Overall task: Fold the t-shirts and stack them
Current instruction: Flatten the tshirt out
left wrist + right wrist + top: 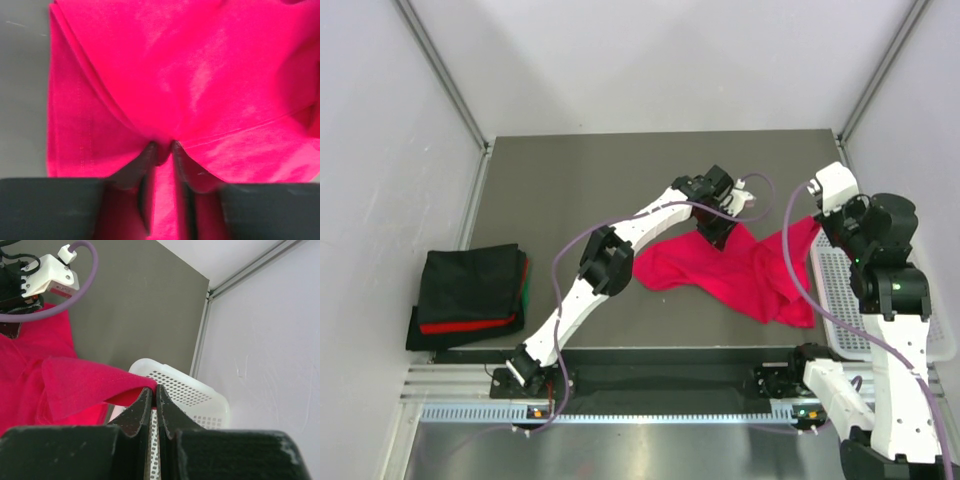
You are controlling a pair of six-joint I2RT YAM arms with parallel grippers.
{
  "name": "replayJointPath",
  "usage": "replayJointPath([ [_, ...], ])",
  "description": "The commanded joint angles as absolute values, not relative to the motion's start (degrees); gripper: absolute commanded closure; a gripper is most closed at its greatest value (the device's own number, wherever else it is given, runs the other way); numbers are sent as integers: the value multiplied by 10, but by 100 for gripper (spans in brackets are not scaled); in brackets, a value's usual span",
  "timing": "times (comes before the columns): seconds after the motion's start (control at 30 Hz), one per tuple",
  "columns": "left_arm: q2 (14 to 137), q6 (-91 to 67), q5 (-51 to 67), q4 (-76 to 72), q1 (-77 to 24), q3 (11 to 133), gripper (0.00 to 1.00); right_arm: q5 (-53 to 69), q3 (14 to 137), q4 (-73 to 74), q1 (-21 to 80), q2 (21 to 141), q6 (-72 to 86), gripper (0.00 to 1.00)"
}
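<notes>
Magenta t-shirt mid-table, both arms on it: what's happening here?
Both arms hold the crumpled bright magenta-red cloth t-shirt. The left gripper has its fingers shut on a bunch of cloth near the shirt's middle. The right gripper pinches one edge, raised near the white perforated plastic basket. The shirt is not yet folded. A pile of folded black, red and green shirts sits at the left edge of the dark grey table.

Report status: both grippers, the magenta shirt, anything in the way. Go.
Left gripper shut on magenta shirt. Right gripper shut on its edge. Shirt bunched, unfolded; folded pile apart at far left. White basket close by right grip.
</notes>
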State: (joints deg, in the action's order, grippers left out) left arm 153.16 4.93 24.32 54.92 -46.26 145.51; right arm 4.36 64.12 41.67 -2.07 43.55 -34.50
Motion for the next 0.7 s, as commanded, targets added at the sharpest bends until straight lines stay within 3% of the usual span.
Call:
replayJointPath([
  [0.0,1544,56,222,552,-469,1467,79,47,639,398,-30,429,-345,100],
  [0.03,1544,57,216,554,-469,1466,95,47,639,398,-30,428,-346,100],
  [0.07,1542,58,208,555,-468,1466,100,47,638,398,-30,427,-348,100],
  [0.2,1493,74,183,565,-450,1438,100,38,642,389,-30,429,-349,100],
  [0.43,1198,79,164,543,-320,1265,100,25,718,340,-30,507,-314,100],
  [0.67,976,118,156,563,-255,1212,100,66,852,338,-30,577,-248,100],
])
